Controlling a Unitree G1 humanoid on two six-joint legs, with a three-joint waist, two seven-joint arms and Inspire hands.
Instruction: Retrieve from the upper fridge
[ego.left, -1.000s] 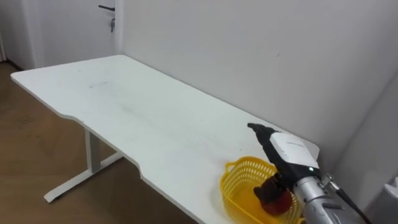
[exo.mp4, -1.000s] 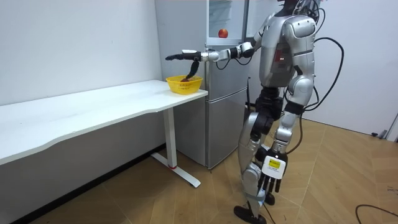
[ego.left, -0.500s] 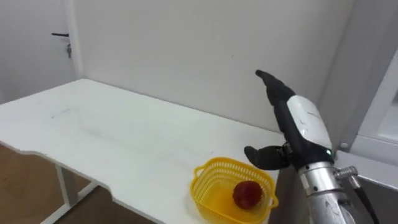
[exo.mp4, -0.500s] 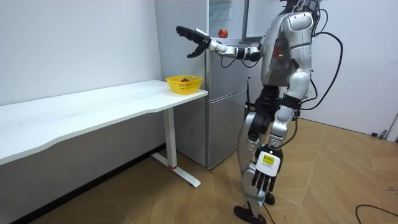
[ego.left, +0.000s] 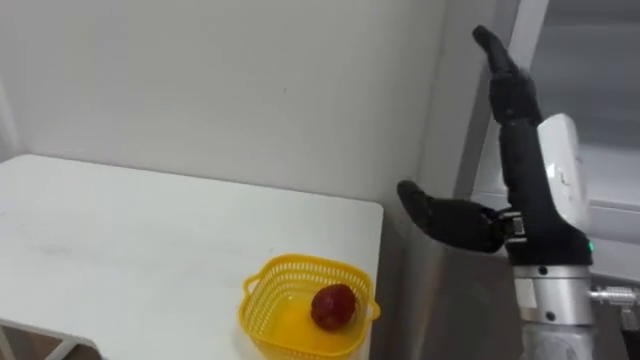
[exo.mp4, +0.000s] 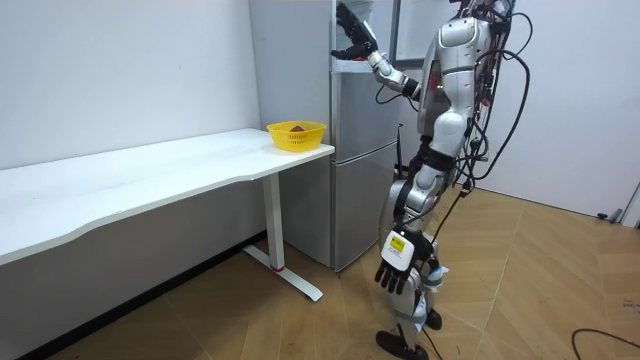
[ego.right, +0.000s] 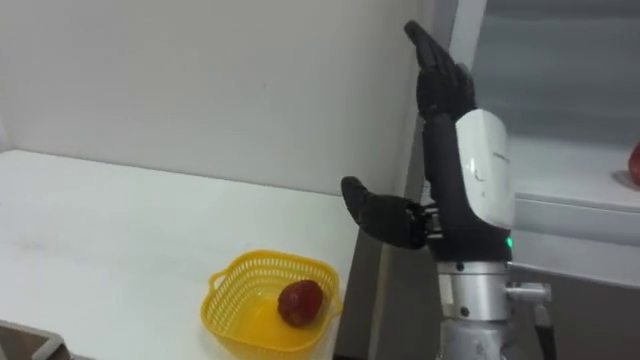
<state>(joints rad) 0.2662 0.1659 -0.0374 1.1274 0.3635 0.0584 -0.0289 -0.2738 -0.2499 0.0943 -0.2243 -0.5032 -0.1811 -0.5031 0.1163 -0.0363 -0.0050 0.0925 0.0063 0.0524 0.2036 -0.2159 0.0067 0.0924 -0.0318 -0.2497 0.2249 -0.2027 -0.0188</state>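
In the left eye view, the right robot hand (ego.left: 525, 170) is raised in the right half of the frame. Its fingers are straight and point up, its thumb is spread out to the left, and it holds nothing. Behind it rise the grey fridge (ego.left: 430, 300) and the pale opening of its upper compartment. At lower centre a yellow basket (ego.left: 290, 264) sits on the white bench (ego.left: 150, 230), near the bench's right end. A red fruit (ego.left: 333, 306) lies in the basket, towards its right side.

In the right eye view, a red thing (ego.right: 633, 165) shows at the right edge, cut off by the frame. It rests on the white shelf (ego.right: 570, 165) of the upper fridge, well apart from the raised hand.

In the room view, the robot stands before the fridge, right of centre, with its right arm lifted to the upper compartment at top centre. The left robot hand (exo.mp4: 402, 277) hangs low beside its leg, with its fingers loose and empty. The basket stands on the bench end just beside the fridge.
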